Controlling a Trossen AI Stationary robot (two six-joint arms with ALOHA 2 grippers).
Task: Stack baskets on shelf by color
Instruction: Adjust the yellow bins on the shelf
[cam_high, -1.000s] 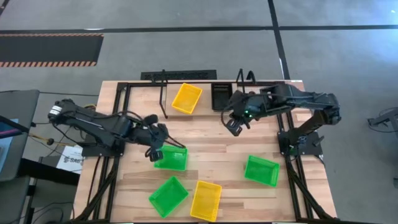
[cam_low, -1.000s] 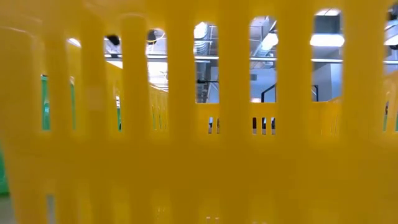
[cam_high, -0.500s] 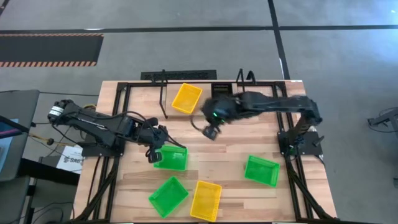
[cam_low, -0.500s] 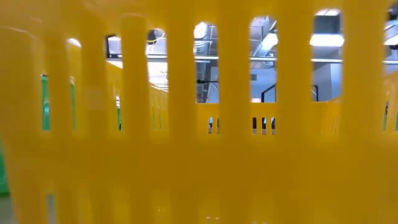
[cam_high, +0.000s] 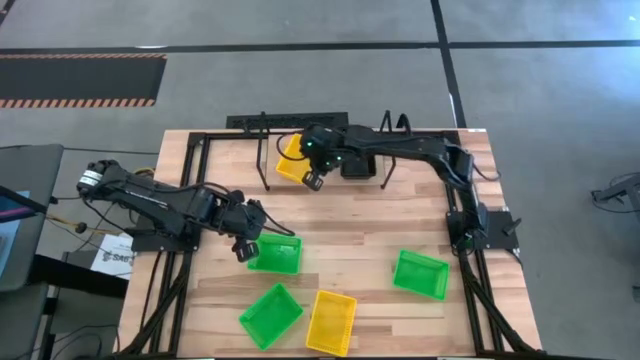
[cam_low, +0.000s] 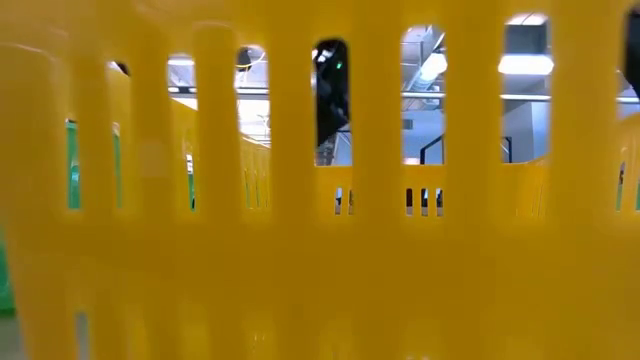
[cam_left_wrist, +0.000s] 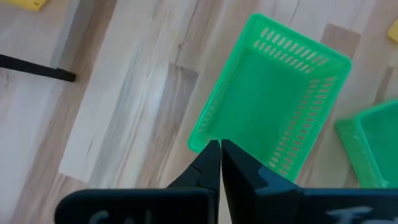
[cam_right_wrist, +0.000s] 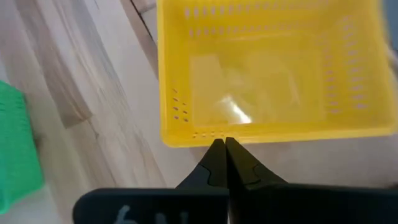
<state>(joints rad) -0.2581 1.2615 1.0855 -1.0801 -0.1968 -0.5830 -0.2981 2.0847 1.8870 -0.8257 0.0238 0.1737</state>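
Note:
A green basket (cam_high: 278, 255) (cam_left_wrist: 273, 93) lies flat on the table left of centre. My left gripper (cam_high: 247, 247) (cam_left_wrist: 220, 146) is shut at its left end. A yellow basket (cam_high: 291, 162) (cam_right_wrist: 261, 74) sits askew at the far edge, between the uprights of the black wire shelf (cam_high: 263, 150). A black basket (cam_high: 356, 165) sits beside it, partly under my right arm. My right gripper (cam_high: 314, 180) (cam_right_wrist: 224, 143) is shut, and its tips stand at the yellow basket's near wall. My left gripper is closed above the green basket's rim next to a corner (cam_left_wrist: 200, 142), coming steeply from above. The basket rests flat on the table. My right gripper's shut tips meet the rim of the yellow basket's near wall (cam_right_wrist: 205, 135) in the wrist view. I cannot tell whether they touch it.
Two more green baskets (cam_high: 270, 315) (cam_high: 420, 273) and a yellow basket (cam_high: 330, 322) lie near the front edge. That yellow basket's wall (cam_low: 320, 250) fills the low view. The black tube frame (cam_high: 190, 200) runs along both sides of the table.
My right gripper has swung down and toward the table's left and far edge, from near the black basket to the yellow basket's near side. My left arm has stayed at the green basket, which lies where it was.

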